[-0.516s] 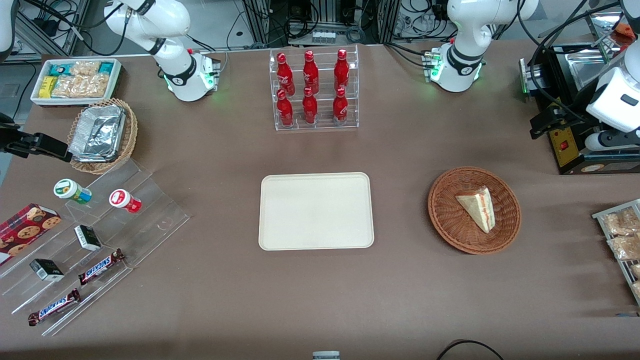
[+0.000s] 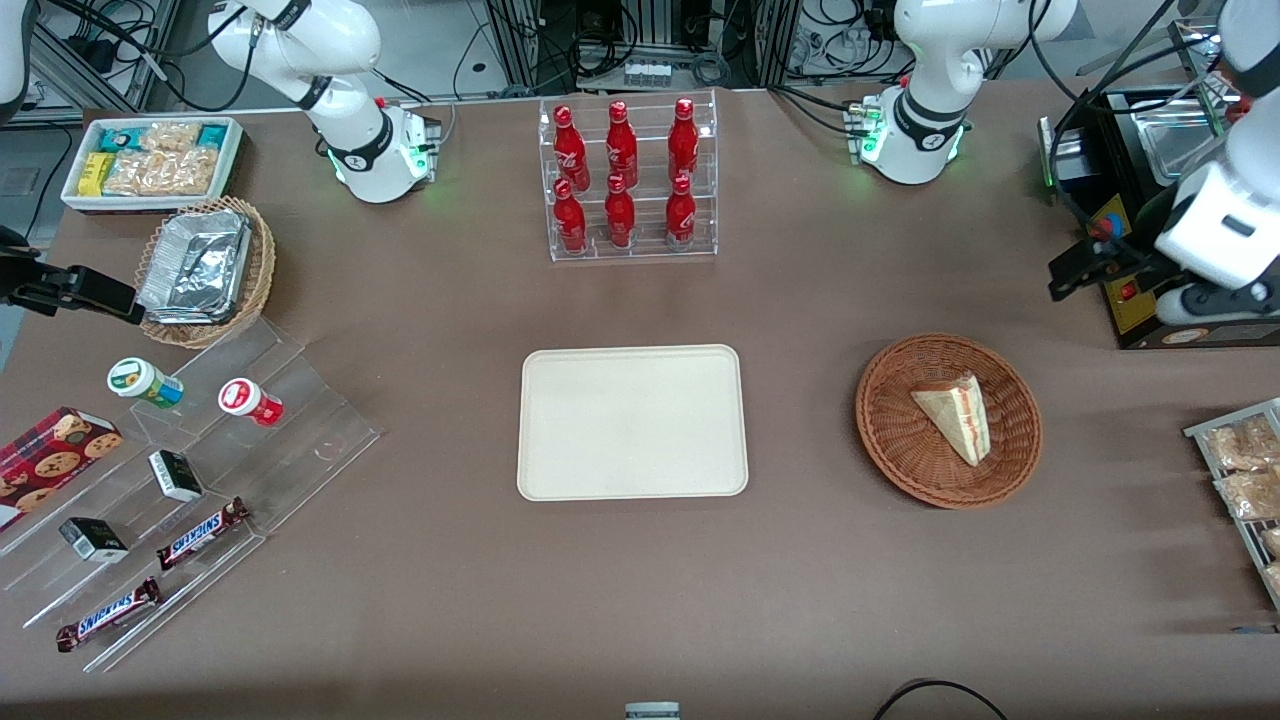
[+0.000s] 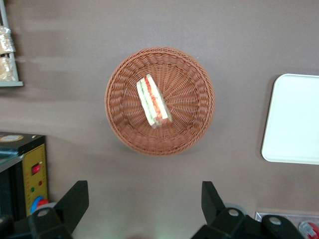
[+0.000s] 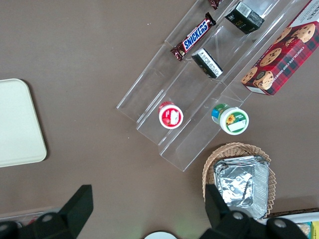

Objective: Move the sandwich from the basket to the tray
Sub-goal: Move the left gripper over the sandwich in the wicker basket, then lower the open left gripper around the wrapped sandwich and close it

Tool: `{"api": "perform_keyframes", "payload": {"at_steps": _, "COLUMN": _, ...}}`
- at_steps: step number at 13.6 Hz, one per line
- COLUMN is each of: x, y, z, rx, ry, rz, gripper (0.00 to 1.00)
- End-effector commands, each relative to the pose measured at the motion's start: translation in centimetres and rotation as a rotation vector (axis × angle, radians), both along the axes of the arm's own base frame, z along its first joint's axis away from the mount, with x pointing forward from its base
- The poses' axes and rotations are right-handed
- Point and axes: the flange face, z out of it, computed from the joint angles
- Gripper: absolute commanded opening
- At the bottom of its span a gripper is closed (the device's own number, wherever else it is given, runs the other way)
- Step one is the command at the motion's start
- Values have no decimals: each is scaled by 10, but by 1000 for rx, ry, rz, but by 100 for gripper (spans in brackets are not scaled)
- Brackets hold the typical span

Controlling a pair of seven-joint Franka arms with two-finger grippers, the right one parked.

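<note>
Left wrist view: fingers (image 3: 75, 201) spread wide off to the side of sandwich (image 3: 154, 101) in basket (image 3: 194, 99).

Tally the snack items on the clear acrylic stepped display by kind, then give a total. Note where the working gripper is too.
Snickers chocolate bars: 2
Small dark rectangular boxes: 2
Round lidded cups, one green-topped, one red-topped: 2
Total: 6
The left arm's gripper hangs open above the table, beside the round reddish-brown wicker basket.
</note>
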Motion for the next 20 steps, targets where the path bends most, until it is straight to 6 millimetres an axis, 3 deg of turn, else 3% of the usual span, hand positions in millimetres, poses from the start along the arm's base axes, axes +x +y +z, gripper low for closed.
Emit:
{"api": "perform_keyframes", "payload": {"at_steps": 1, "x": -2, "y": -1, "z": -35, "rx": -8, "ry": -9, "rz": 7, "gripper": 100}}
{"api": "perform_keyframes", "payload": {"at_steps": 5, "x": 0, "y": -1, "z": -107, "rx": -8, "ry": -71, "rz": 184, "gripper": 100}}
{"api": "perform_keyframes", "payload": {"at_steps": 10, "x": -6, "y": 3, "z": -184, "rx": -18, "ry": -115, "rz": 222, "gripper": 100}}
{"api": "perform_keyframes", "payload": {"at_steps": 20, "x": -1, "y": -2, "z": -280, "rx": -30, "ry": -132, "rz": 433, "gripper": 100}}
